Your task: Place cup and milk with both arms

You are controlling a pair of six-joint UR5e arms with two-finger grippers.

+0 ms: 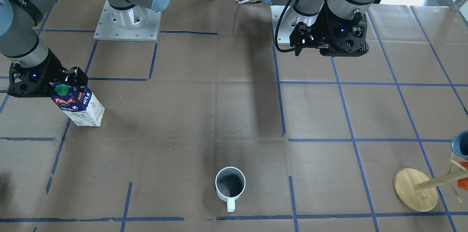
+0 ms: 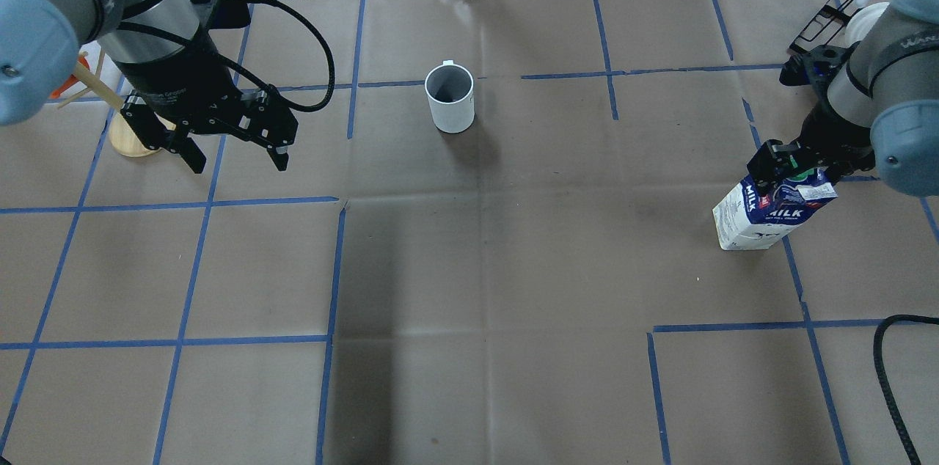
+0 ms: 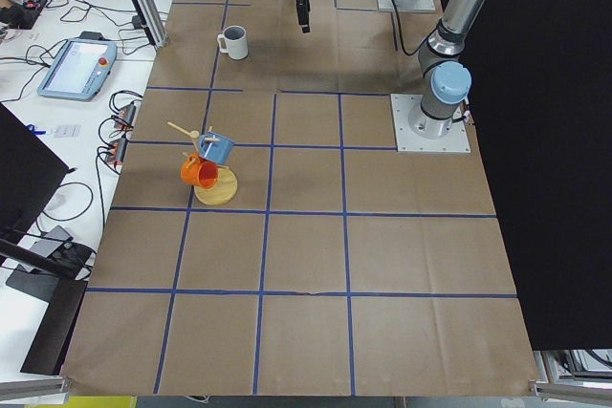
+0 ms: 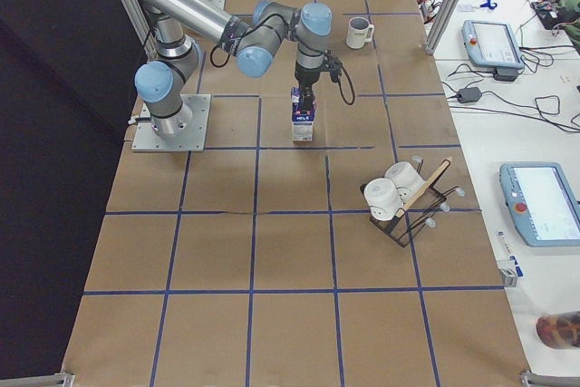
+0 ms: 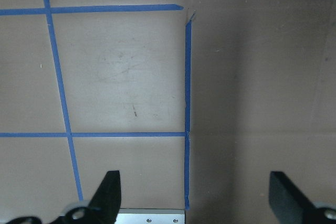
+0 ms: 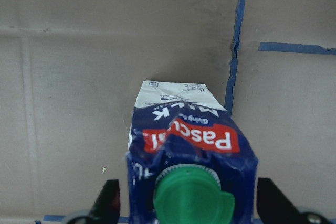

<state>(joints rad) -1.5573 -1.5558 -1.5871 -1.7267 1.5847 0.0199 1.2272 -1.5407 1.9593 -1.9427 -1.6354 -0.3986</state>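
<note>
The cup (image 1: 230, 188) stands upright on the brown table at the middle of the far side from the robot, and also shows in the overhead view (image 2: 450, 102). The milk (image 1: 82, 107) stands on the table on the robot's right side (image 2: 763, 212). My right gripper (image 2: 788, 168) comes down over the carton's top, with one finger on each side by the green cap (image 6: 189, 198), still wide open. My left gripper (image 2: 238, 157) hangs open and empty above the table, well left of the cup. Only bare table lies between its fingers (image 5: 110, 192).
A wooden mug tree (image 1: 415, 190) with a blue and an orange cup stands on the robot's far left, close to the left gripper (image 2: 136, 142). A black wire rack (image 4: 399, 201) with white cups stands on the far right. The arms' base plates (image 1: 126, 23) are at the robot's edge.
</note>
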